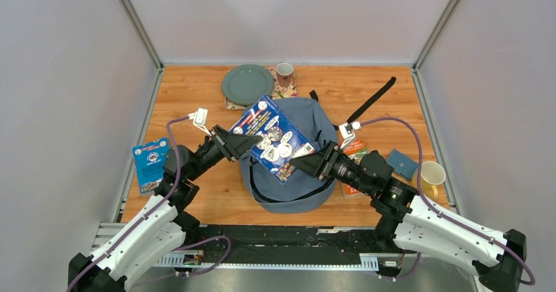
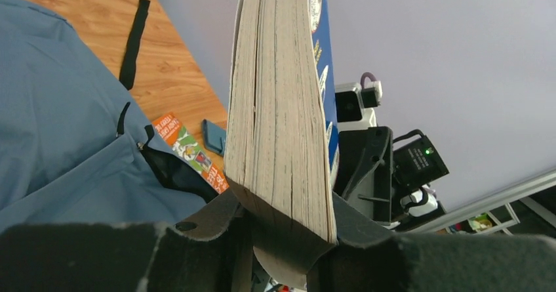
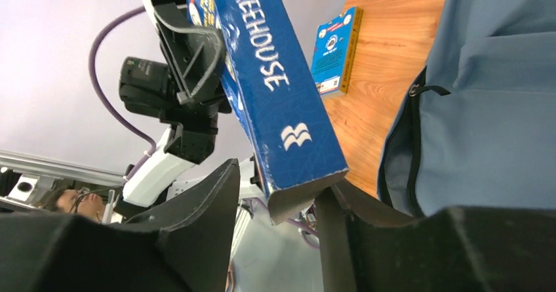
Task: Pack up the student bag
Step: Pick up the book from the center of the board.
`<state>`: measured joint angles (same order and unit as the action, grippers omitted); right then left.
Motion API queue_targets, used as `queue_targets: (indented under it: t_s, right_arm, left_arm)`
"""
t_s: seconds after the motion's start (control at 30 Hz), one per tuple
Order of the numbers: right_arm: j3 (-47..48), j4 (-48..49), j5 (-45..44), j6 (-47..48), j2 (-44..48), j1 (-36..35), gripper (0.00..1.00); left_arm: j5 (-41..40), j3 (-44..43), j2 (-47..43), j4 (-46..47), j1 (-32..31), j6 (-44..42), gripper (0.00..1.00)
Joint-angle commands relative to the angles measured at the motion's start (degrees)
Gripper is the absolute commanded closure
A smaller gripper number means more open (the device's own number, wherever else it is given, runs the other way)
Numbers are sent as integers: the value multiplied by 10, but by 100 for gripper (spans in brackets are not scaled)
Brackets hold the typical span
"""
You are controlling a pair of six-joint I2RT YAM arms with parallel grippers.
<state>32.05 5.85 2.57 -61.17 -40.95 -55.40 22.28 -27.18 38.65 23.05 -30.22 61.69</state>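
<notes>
From above, the left pincer (image 1: 231, 144) and the right pincer (image 1: 303, 163) meet a thick blue book (image 1: 272, 136) from opposite ends, and it sits tilted in the air between them. Directly beneath both lies the student bag (image 1: 316, 111), soft grey-blue cloth slumped in a rounded heap on the wooden table (image 1: 197, 193). Beyond the pincers' tips stand a round green plate (image 1: 247, 84) and a mug (image 1: 284, 74).

From the left wrist, the left pincer (image 2: 283, 213) is clamped on the book (image 2: 282, 128). Both black fingers (image 2: 213, 216) press its covers, and the rough cream page edges, seen only here, fill the gap. Left of the pincer the bag (image 2: 59, 121) shows a dark open zip mouth, with an orange leaflet (image 2: 190, 151) beside it.

From the right wrist, the right pincer (image 3: 282, 187) straddles the lower corner of the book (image 3: 275, 88) at its glossy spine, which is lettered TREEHOUSE, a detail the other views hide. One finger (image 3: 341, 213) touches the cover, while the other stands slightly off it, so I cannot tell whether it truly pinches. The bag (image 3: 498, 108) lies to this pincer's right.
</notes>
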Motion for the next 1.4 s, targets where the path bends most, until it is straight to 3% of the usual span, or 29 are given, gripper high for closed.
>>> queue_targets:
  t_s: [0.0, 0.07, 0.33, 0.87, 0.97, 1.03, 1.07, 1.13, 1.17, 1.23, 1.27, 1.3, 1.37]
  right_arm:
    - [29, -6, -55, 15, 31, 4, 37]
    - [7, -12, -67, 4, 39, 4, 32]
    - [-97, 121, -81, -84, 17, -11, 26]
    - [-46, 200, -93, -31, -66, -30, 29]
    - [-35, 200, -92, -21, -75, -29, 42]
    - [-33, 204, -88, -17, -75, -30, 64]
    - [-36, 205, -87, -17, -74, -29, 85]
    - [-38, 193, -89, -12, -64, -30, 99]
    - [-37, 183, -96, -11, -59, -30, 100]
    - [-39, 147, -107, -6, -32, -30, 100]
    - [-39, 131, -125, 3, -20, -30, 100]
    - [-38, 89, -136, 8, -5, -30, 100]
    - [-32, 33, -185, 22, 46, -29, 100]
  left_arm:
    - [-12, 93, -16, 152, -4, 98, 100]
    - [-38, 119, -17, 230, -3, 131, 100]
    - [-83, 128, -23, 293, -3, 164, 100]
    - [-61, 136, 7, 289, -4, 179, 100]
    - [-55, 137, 12, 289, -3, 185, 100]
    - [-52, 138, 12, 289, -3, 185, 100]
    - [-50, 139, 13, 288, -3, 183, 100]
    - [-34, 136, 13, 267, -3, 181, 100]
    - [-27, 123, 16, 247, -3, 171, 83]
    - [1, 96, 17, 139, -3, 138, 59]
    - [7, 60, 18, 87, -4, 84, 36]
    - [9, 38, 18, -32, -3, 50, 22]
    - [-14, -28, 25, -155, -3, -55, 22]
